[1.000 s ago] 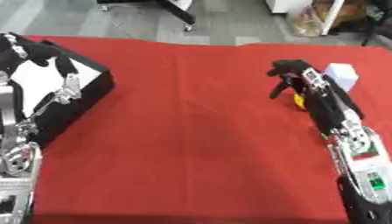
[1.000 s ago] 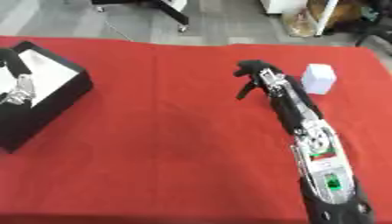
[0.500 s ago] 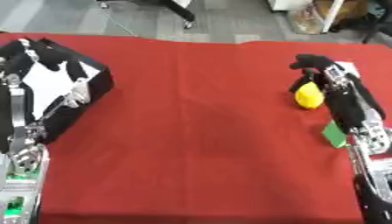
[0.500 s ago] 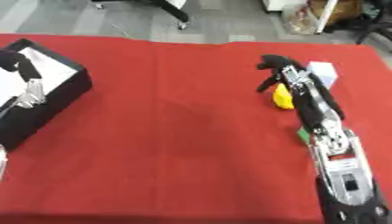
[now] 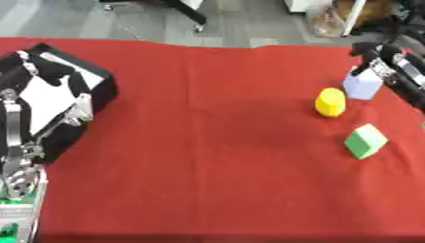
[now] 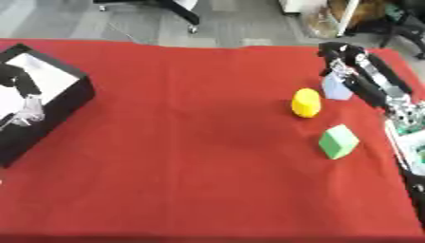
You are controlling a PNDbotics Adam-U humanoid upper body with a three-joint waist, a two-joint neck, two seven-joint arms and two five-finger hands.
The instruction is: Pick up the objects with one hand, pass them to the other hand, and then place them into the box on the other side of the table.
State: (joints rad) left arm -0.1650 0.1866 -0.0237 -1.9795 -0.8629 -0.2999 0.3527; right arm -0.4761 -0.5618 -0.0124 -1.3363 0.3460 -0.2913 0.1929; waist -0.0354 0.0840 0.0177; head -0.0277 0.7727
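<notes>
Your right eye view shows part of the right forearm running up the table's right edge to the right hand (image 6: 342,53), which the left eye view crops, while the left eye view shows more of your left hand (image 5: 51,78), fingers relaxed and spread over the black open-topped box with white lining (image 5: 98,93). Your right hand hangs at the pale blue-white block (image 6: 335,88), though you can't tell if it grips. The yellow rounded block (image 6: 305,102) and green cube (image 6: 338,141) lie apart on the red tablecloth (image 6: 191,142).

box (image 5: 91,78): far left edge of the table (image 5: 216,142)
three blocks: over on the right
cube (image 6: 338,141): nearest, cylinder (image 6: 305,102) behind it, pale block (image 6: 335,88) farthest back
</notes>
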